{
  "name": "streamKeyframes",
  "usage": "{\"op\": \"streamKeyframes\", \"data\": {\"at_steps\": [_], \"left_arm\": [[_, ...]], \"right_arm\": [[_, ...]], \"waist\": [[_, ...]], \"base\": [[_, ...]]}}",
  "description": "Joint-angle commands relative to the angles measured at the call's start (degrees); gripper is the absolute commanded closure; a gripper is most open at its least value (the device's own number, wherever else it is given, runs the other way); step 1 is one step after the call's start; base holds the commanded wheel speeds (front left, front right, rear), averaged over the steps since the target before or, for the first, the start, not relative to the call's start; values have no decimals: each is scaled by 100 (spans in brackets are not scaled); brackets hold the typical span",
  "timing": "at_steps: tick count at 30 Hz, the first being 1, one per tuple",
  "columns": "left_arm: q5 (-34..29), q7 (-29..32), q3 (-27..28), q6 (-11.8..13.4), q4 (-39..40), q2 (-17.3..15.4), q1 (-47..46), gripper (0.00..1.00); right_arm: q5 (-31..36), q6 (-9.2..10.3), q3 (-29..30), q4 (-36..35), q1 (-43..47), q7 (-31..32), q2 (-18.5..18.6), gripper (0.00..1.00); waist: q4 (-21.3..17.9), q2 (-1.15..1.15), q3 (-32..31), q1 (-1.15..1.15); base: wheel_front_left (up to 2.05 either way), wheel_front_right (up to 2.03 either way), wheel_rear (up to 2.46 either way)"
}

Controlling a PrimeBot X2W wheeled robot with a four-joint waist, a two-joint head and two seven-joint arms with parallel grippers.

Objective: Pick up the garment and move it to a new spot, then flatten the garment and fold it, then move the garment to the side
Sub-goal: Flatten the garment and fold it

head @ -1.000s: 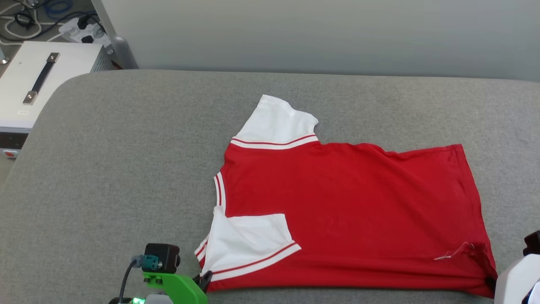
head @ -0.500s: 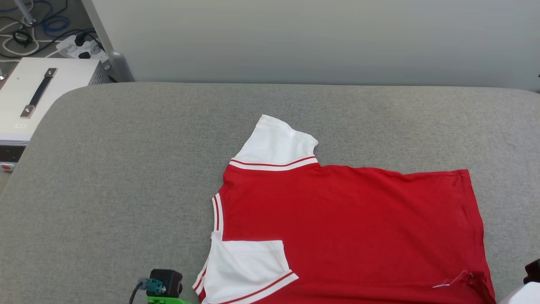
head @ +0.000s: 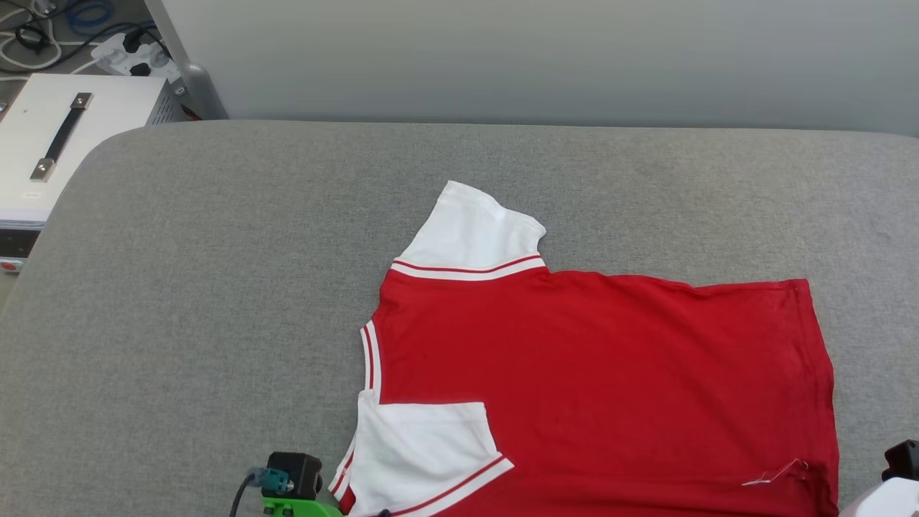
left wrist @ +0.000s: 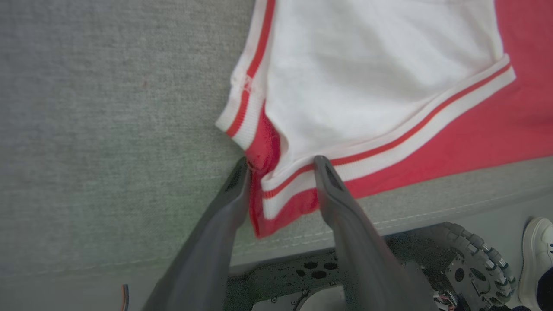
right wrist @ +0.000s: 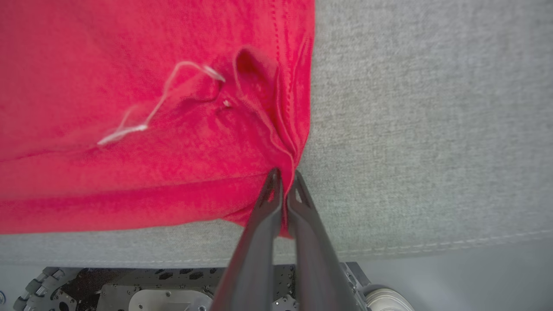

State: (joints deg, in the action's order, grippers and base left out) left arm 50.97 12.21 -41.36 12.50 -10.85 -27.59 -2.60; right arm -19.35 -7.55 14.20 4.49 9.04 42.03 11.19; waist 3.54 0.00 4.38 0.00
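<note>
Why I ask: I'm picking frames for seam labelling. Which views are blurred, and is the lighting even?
Head view: sharp, evenly lit, no glare on the garment. Left wrist view: soft overall, sleeve trim smeared near the left gripper. Right wrist view: the loose white thread streaked by motion blur, right gripper fuzzy.

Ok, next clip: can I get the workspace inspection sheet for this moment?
Surface: grey fabric table.
Job's things: shirt flat, near sleeve folded onto its body.
Clutter: loose white thread near the shirt's hem.
Grippers: left gripper open astride the sleeve corner; right gripper shut on the hem corner.
Cables: cables and power strip, far left.
Surroundings: white box, grey wall, a shoe.
</note>
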Motion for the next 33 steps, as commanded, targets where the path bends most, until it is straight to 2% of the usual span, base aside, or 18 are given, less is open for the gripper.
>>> {"op": "streamKeyframes", "data": {"at_steps": [1,2,3,7,12,15,18,19,24,29,33], "left_arm": [[-34,-42,-6,0,-133,37,-83,0],[-37,-65,-5,-4,-155,45,-84,0],[-51,-103,-3,-10,-174,49,-90,0],[-97,-303,61,-1,-115,55,-119,0],[-302,-827,237,60,178,25,-247,0],[-511,-1274,333,62,425,14,-352,0],[-865,-1978,434,69,588,-3,-448,0],[-1049,-2469,509,11,687,72,-448,0],[-1301,-2696,750,-55,743,217,-346,0],[-1805,-2718,1300,-223,931,604,-93,0],[-2306,-2719,1798,-492,1036,1045,216,0]], "right_arm": [[8,6,-37,101,-64,-51,-2,82],[16,6,-31,119,-65,-97,6,58],[18,6,-6,135,-78,-155,3,0],[-97,6,-51,9,-145,-371,11,0],[-248,6,-227,-452,-209,-975,203,0],[-335,6,-385,-770,-238,-1471,319,0],[-352,6,-435,-971,-261,-1926,304,0],[-348,6,-586,-1152,-229,-2606,301,0],[-169,6,-964,-1220,-35,-3757,343,0],[-8,6,-1092,-1116,21,-4669,142,0],[168,6,-1144,-1002,44,-5151,-42,0]], "waist": [[20,0,-67,0],[23,0,-97,0],[23,0,-136,0],[16,0,-281,0],[-5,0,-421,0],[-26,0,-486,0],[-61,0,-541,0],[-70,0,-583,0],[-86,0,-581,0],[-90,0,-549,0],[-100,0,-546,0]], "base": [[0,0,0],[0,0,0],[0,0,0],[0,0,0],[0,0,0],[0,0,0],[0,0,0],[0,0,0],[0,0,0],[0,0,0],[0,0,0]]}}
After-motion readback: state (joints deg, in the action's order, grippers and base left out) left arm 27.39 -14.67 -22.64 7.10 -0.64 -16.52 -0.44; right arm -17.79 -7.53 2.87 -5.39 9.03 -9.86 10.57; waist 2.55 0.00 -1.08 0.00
